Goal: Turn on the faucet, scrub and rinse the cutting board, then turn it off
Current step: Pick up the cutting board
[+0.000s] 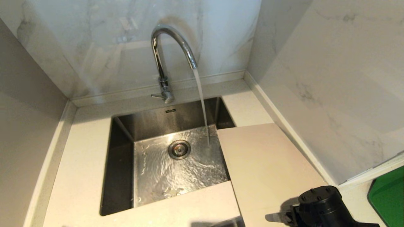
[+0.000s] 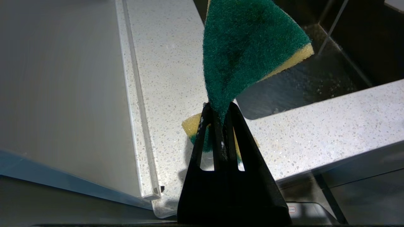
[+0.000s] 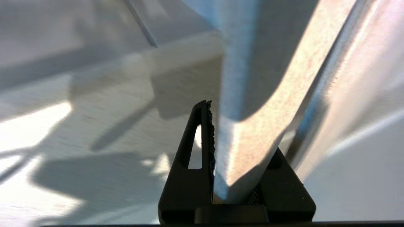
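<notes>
Black right gripper sat low at the near right, jaws clamped on the pale cream plastic cutting board, which lay across the sink's right rim. Water ran from the tall chrome gooseneck faucet. Left gripper pinched a green-and-yellow sponge

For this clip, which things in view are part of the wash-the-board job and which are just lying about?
Part of the job:
- faucet, water running
- cutting board, gripped at its edge by the right gripper
- green-and-yellow sponge, pinched in the left gripper
- sink

Just lying about:
- green item at the countertop's right edge
</notes>
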### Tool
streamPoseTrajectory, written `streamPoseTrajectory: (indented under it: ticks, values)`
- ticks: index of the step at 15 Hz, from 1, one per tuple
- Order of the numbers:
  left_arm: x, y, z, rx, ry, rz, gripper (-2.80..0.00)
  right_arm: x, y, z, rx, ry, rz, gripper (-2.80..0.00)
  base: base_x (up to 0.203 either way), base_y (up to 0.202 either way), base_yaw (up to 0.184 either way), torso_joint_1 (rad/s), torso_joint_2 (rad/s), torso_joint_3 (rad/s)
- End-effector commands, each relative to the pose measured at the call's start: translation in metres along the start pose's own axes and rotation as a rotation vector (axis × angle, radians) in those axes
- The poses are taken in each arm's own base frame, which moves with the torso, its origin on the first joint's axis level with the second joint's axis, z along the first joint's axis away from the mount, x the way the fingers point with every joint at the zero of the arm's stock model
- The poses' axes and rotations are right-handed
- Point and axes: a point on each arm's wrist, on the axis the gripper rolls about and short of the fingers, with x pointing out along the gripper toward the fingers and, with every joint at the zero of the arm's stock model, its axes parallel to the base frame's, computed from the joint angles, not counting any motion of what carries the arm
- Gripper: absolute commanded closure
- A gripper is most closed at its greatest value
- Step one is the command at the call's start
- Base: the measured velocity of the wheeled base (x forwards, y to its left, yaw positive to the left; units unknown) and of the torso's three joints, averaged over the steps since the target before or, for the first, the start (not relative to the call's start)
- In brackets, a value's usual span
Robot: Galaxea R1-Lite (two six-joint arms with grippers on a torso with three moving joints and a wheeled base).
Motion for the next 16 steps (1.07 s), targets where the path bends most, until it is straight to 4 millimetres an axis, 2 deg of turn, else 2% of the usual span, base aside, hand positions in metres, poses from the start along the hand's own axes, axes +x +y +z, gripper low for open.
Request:
streamPoseTrajectory:
  ticks: [1,16]
  values:
    - [0.0,0.0,0.0,0.0,0.002,0.0,0.0,-0.011,-0.008,-0.002,-0.027,-0.003,-0.068,0.0,0.0,0.0,0.0,0.0,0.0,0.0]
    - [0.0,0.0,0.0,0.0,0.002,0.0,0.0,-0.055,-0.032,-0.013,-0.092,-0.031,-0.317,0.0,0.0,0.0,0.0,0.0,0.0,0.0]
